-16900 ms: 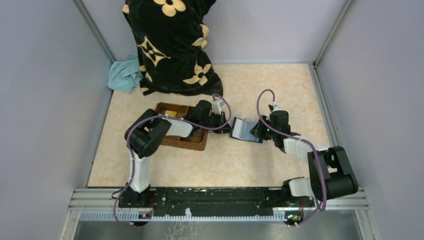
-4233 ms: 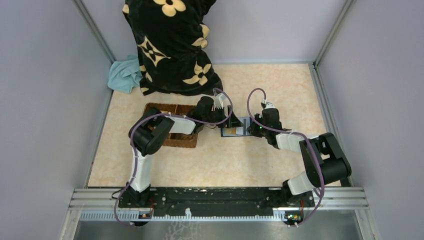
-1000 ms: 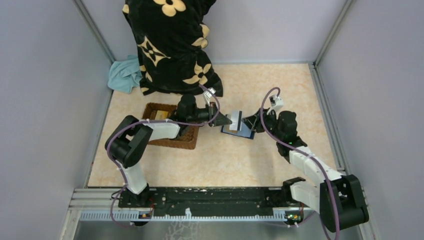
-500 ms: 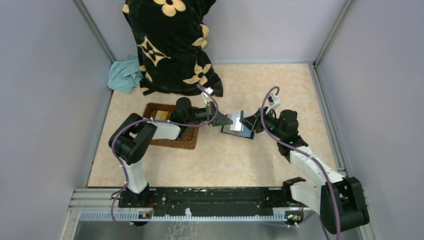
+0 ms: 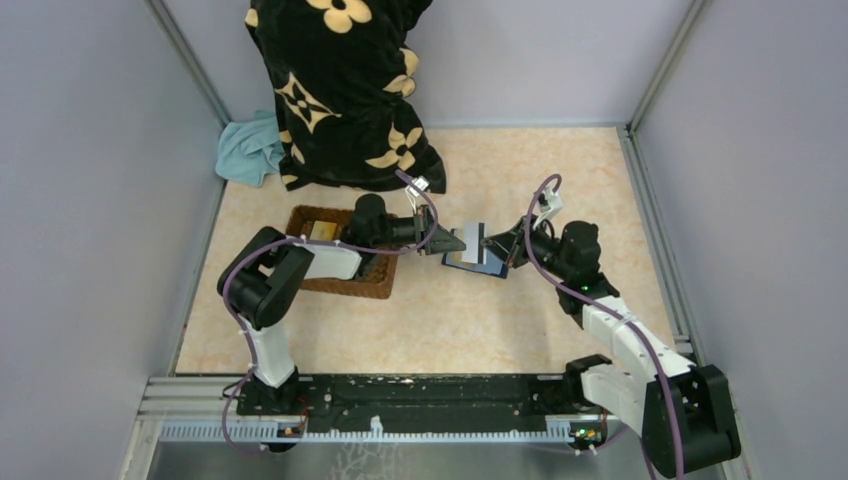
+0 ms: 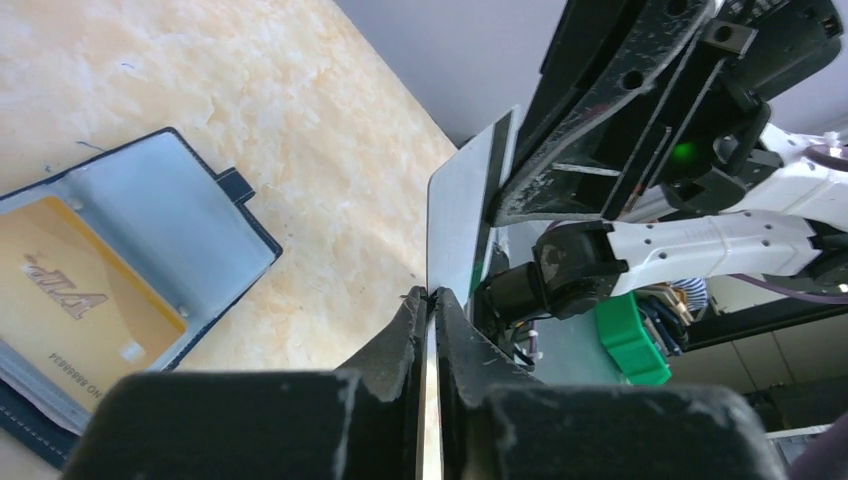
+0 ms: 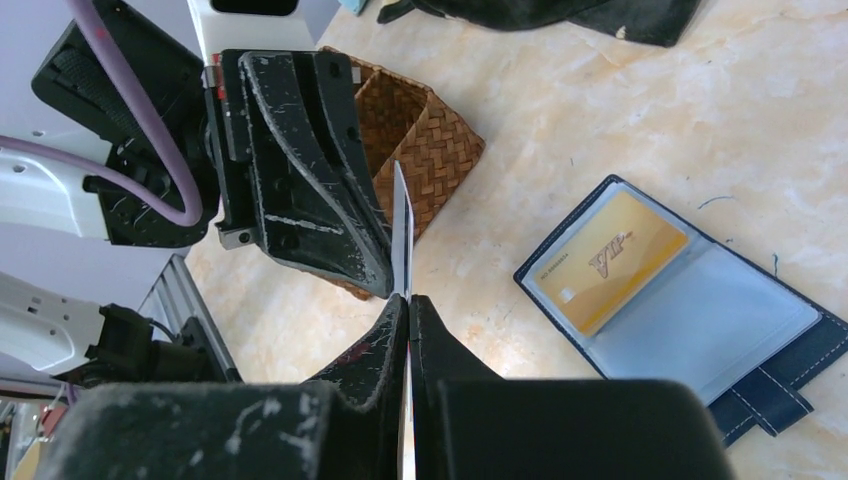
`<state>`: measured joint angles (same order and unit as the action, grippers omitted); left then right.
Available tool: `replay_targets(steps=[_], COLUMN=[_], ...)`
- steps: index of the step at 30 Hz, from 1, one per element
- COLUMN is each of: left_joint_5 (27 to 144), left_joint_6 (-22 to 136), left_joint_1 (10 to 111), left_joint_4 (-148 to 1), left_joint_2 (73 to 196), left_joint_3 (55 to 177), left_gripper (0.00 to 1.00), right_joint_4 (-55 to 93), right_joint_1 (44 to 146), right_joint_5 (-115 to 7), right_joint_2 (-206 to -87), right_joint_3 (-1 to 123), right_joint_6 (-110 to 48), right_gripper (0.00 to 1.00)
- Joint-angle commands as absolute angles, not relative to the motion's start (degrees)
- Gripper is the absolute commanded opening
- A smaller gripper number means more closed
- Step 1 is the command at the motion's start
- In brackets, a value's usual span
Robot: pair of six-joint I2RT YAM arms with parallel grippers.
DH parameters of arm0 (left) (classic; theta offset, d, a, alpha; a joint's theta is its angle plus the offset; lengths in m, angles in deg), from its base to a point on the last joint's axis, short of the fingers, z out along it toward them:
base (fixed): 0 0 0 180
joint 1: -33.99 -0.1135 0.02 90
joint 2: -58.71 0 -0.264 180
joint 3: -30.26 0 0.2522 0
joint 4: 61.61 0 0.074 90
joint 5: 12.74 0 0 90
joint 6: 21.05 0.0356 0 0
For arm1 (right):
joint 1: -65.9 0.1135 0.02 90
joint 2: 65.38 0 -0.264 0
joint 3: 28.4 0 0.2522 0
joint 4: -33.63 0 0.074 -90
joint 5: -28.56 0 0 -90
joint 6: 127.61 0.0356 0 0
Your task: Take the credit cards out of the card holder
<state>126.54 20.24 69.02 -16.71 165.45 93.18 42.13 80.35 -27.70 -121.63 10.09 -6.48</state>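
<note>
The navy card holder [image 5: 490, 266] lies open on the table, its light blue inside up, with a gold credit card [image 7: 610, 258] in its left pocket; it also shows in the left wrist view [image 6: 190, 215]. A pale silver credit card [image 5: 474, 240] is held roughly flat well above it. My left gripper [image 5: 456, 241] is shut on the card's left edge [image 6: 458, 230]. My right gripper [image 5: 493, 243] is shut on the same card's right edge [image 7: 402, 235]. The two grippers face each other tip to tip [image 6: 431, 296] [image 7: 408, 298].
A brown wicker basket [image 5: 385, 284] stands left of the holder under my left arm, with something yellowish [image 5: 322, 232] in its back compartment. A black floral blanket [image 5: 340, 90] and a teal cloth [image 5: 250, 150] lie at the back left.
Since 4 s ago both grippers have risen off the open holder with the pale card between them. Over the last second the right arm has shifted slightly; the card stays held.
</note>
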Motion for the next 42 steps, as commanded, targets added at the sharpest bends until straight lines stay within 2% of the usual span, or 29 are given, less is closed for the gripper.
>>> replay_targets(steps=[1, 3, 11, 25, 29, 34, 39, 42], left_joint_5=[125.0, 124.0, 120.2, 96.7, 81.6, 67.4, 61.8, 57.5], left_joint_6=[24.5, 25.7, 29.1, 45.3, 51.0, 51.7, 49.0, 46.2], left_joint_1=[69.0, 69.0, 69.0, 68.9, 69.4, 69.6, 69.8, 70.0], left_joint_4=[-20.3, -21.7, -26.0, -50.4, -65.0, -82.9, -85.6, -89.6], left_joint_2=[162.9, 162.0, 159.3, 147.8, 148.8, 153.0, 152.1, 153.1], left_joint_3=[94.2, 94.1, 93.2, 92.6, 98.4, 106.3, 106.6, 108.5], left_gripper=[0.19, 0.26, 0.36, 0.59, 0.84, 0.85, 0.84, 0.80], right_joint_4=[43.8, 43.3, 42.7, 41.9, 40.3, 38.8, 39.4, 39.8], right_joint_1=[80.1, 80.1, 80.2, 80.1, 80.1, 80.0, 80.1, 80.1], right_joint_5=[-26.3, -26.5, -27.4, -31.1, -33.7, -34.7, -34.9, -34.5], right_joint_2=[-120.7, -120.3, -119.9, -120.9, -120.5, -120.9, -121.9, -122.8], right_joint_3=[11.3, 11.4, 11.5, 12.2, 12.4, 12.5, 12.0, 11.9], right_joint_6=[-8.0, -8.2, -8.4, -8.8, -9.3, -10.2, -10.1, -9.8], right_gripper=[0.00, 0.00, 0.00, 0.00, 0.00, 0.00, 0.00, 0.00])
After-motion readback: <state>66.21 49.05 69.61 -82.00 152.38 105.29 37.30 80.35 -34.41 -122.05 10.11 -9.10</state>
